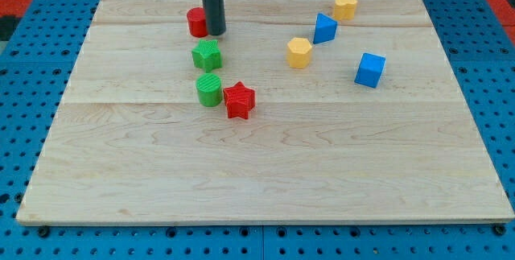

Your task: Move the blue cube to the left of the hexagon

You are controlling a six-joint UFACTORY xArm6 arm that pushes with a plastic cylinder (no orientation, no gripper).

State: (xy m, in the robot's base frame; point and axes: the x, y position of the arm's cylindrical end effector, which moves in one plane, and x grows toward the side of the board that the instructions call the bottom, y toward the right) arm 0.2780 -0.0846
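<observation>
The blue cube [370, 69] lies at the view's right on the wooden board [265, 171]. A yellow hexagon [298, 52] lies to its left, near the middle top. My tip [215, 33] is far to the left of both, at the view's top, touching the right side of a red cylinder [195, 22].
A blue triangular block [324, 28] and a yellow block [345, 6] lie above the hexagon at the top right. A green star [207, 54], a green cylinder [209, 89] and a red star [238, 100] lie below my tip.
</observation>
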